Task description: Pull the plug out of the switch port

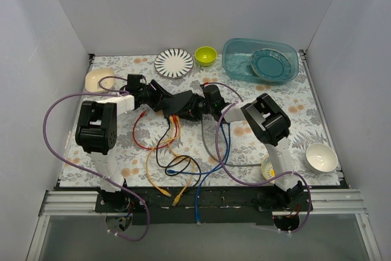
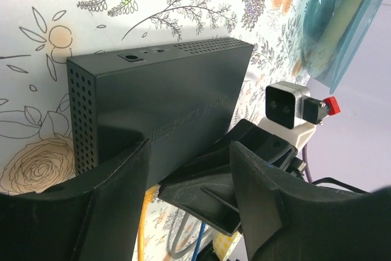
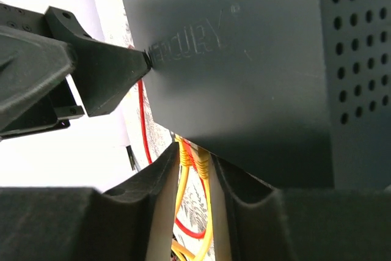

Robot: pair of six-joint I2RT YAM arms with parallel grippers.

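The switch (image 1: 183,103) is a flat matte-black box lying mid-table between my two grippers. In the left wrist view it (image 2: 165,96) fills the middle, vent holes on its left side. My left gripper (image 1: 160,99) (image 2: 190,145) is open, its fingertips close to the switch. My right gripper (image 1: 206,109) (image 3: 195,154) reaches in at the port edge. Its fingers close on a yellow plug (image 3: 203,164) seated in the switch (image 3: 244,59), beside a second yellow plug (image 3: 184,154). The ports themselves are hidden.
Yellow, red, blue, black and grey cables (image 1: 177,151) lie between the switch and the near edge. At the back stand a striped plate (image 1: 174,62), a green bowl (image 1: 206,55) and a blue tub (image 1: 244,53) holding a teal plate. A cream bowl (image 1: 98,79) is at the left, a white bowl (image 1: 322,157) at the right.
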